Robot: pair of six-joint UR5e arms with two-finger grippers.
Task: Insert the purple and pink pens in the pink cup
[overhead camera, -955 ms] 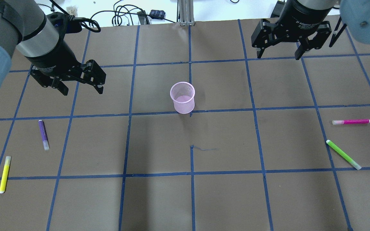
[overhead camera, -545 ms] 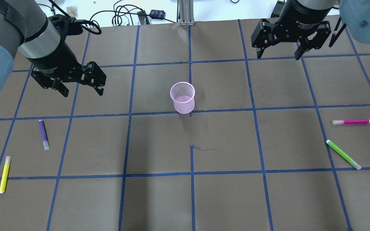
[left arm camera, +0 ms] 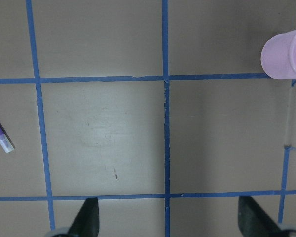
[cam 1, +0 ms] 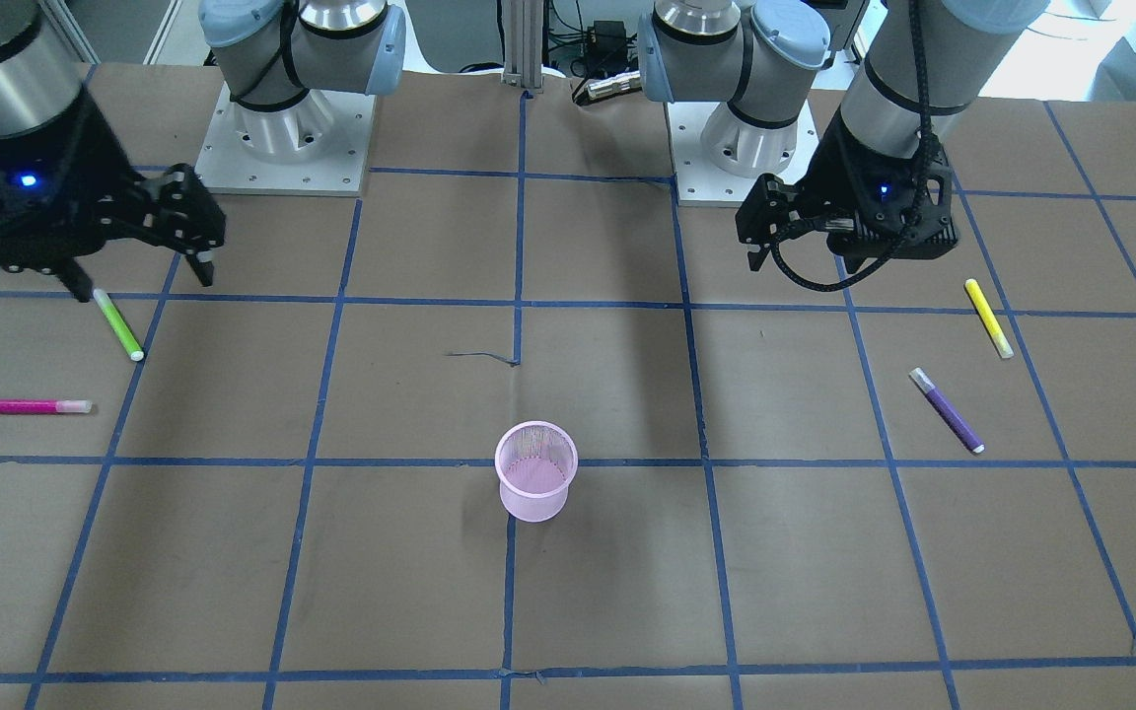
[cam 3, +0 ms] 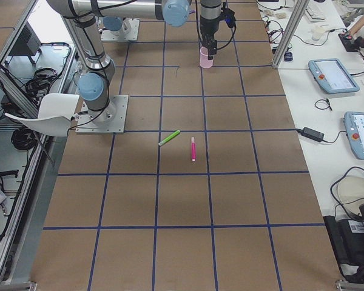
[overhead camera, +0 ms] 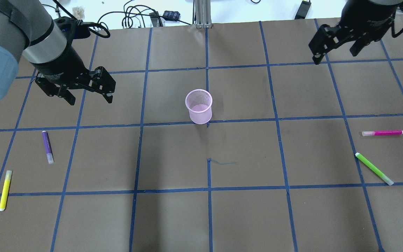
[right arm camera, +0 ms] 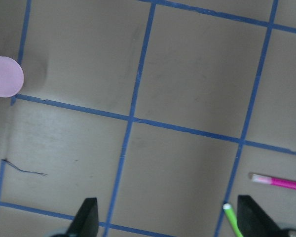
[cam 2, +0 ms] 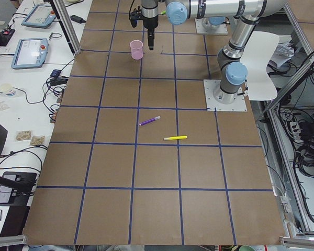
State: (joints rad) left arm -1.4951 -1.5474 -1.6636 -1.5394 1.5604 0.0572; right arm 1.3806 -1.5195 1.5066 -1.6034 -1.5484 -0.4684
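Note:
The pink mesh cup (overhead camera: 199, 106) stands upright near the table's middle and looks empty. The purple pen (overhead camera: 47, 147) lies flat at the left. The pink pen (overhead camera: 382, 133) lies flat at the far right. My left gripper (overhead camera: 91, 101) is open and empty, in the air between the cup and the purple pen; its wrist view shows the pen's end (left arm camera: 0, 133) and the cup (left arm camera: 285, 53). My right gripper (overhead camera: 334, 57) is open and empty at the back right, well behind the pink pen (right arm camera: 281, 182).
A yellow pen (overhead camera: 5, 190) lies at the left, in front of the purple one. A green pen (overhead camera: 374, 168) lies just in front of the pink one. Cables (overhead camera: 135, 15) lie beyond the table's back edge. The arm bases (cam 1: 282, 138) stand on the robot's side.
My right gripper has moved to the right and turned a little, still open. My left gripper has hardly moved. The pens and cup have not moved.

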